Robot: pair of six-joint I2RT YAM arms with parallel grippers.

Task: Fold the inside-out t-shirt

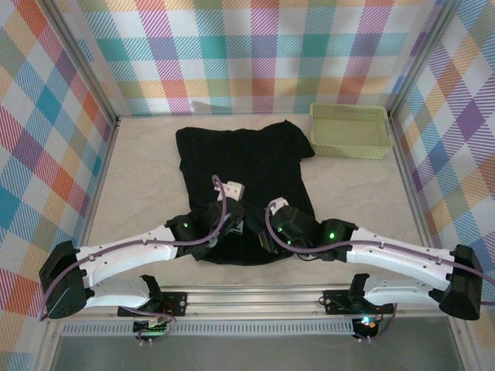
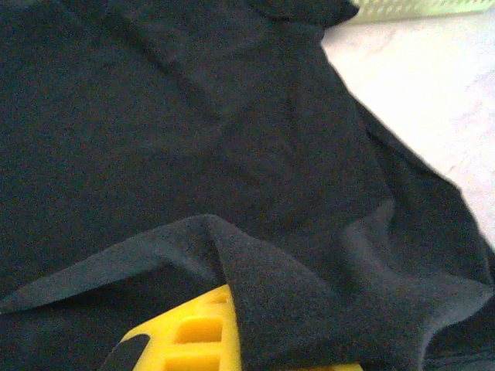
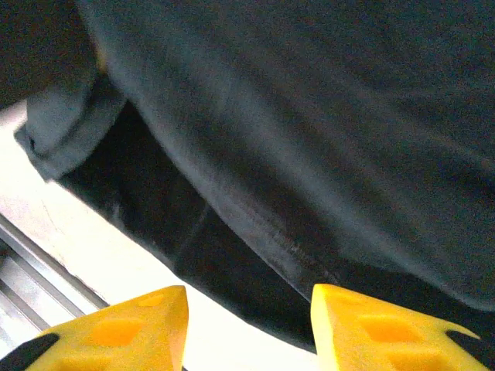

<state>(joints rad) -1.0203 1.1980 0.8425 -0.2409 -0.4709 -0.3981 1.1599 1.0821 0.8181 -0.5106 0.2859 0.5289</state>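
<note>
- Lying flat across the middle of the pale table (image 1: 147, 178), a black t-shirt (image 1: 244, 166) has its sleeves toward the back wall and its near hem close to the arms' bases.
- The left gripper (image 1: 232, 220) is raised above the shirt's near part, left of centre. Its wrist camera shows a raised fold of dark cloth draped over one yellow finger (image 2: 193, 336) and hiding the other, with the jaws closed together on that fold.
- The right gripper (image 3: 249, 294) is raised above the near hem, right of centre and close beside the left one. Its two yellow fingers stand apart with nothing pinched between them, and the gap shows bare table and the shirt's stitched edge.
- Seen from the right wrist, the hem hangs slightly off the surface with shadow beneath it, and a bunched end of cloth lies to the left.
- A pale green basket (image 1: 348, 148) stands at the table's far right, just beside the shirt's right sleeve.
- Checked walls (image 1: 255, 54) enclose the table on three sides, and a metal rail (image 1: 255, 297) runs along the near edge.
</note>
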